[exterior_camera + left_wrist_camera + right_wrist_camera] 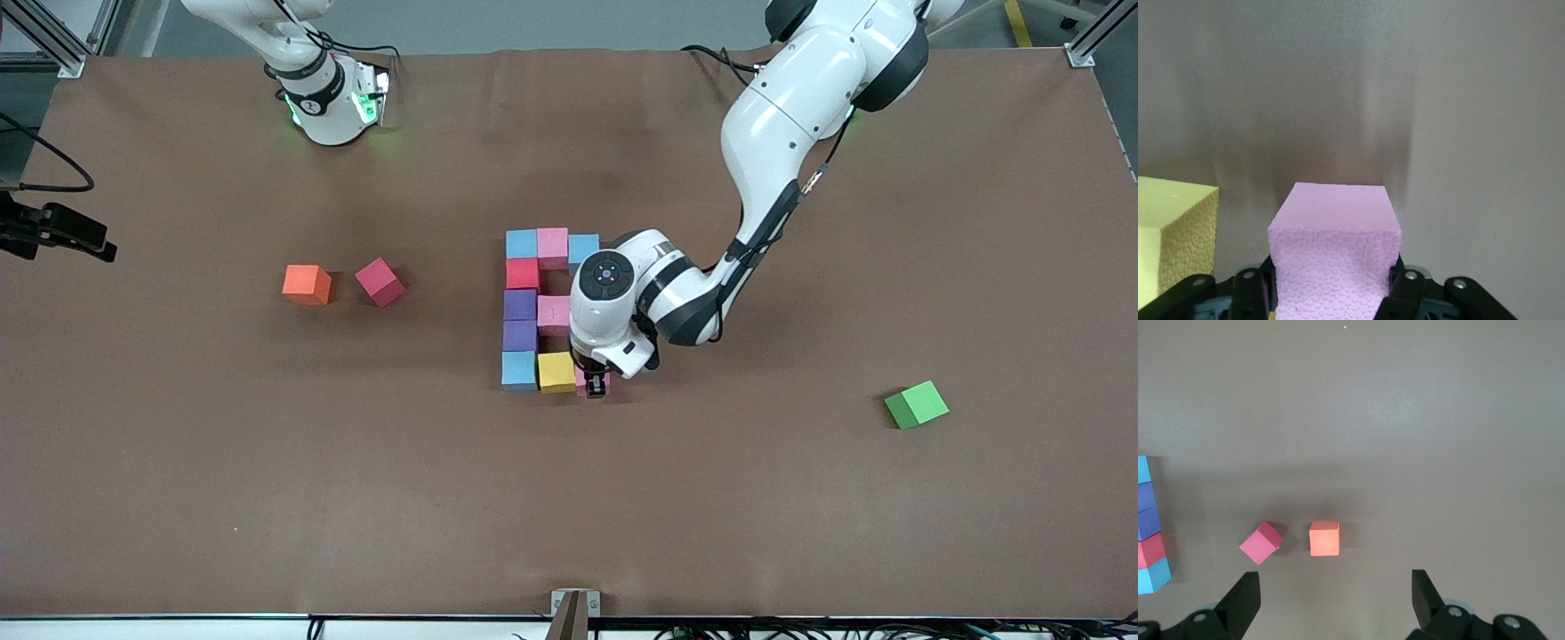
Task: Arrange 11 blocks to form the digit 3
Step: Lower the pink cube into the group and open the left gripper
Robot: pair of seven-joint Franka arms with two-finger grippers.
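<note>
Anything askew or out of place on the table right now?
Yes: the crimson cube beside the orange cube sits rotated, apart from the figure, toward the right arm's end, and so does the green cube, toward the left arm's end. The left gripper holds a pink cube squarely beside the yellow one.

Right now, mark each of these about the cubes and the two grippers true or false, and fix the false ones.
1. The left gripper is shut on a pink cube. True.
2. That pink cube is beside the yellow cube. True.
3. The right gripper holds the orange cube. False: it is open and holds nothing; the orange cube lies on the table.
4. The green cube is part of the figure. False: it lies apart, toward the left arm's end.
5. The orange cube touches the crimson cube. False: they lie apart.
</note>
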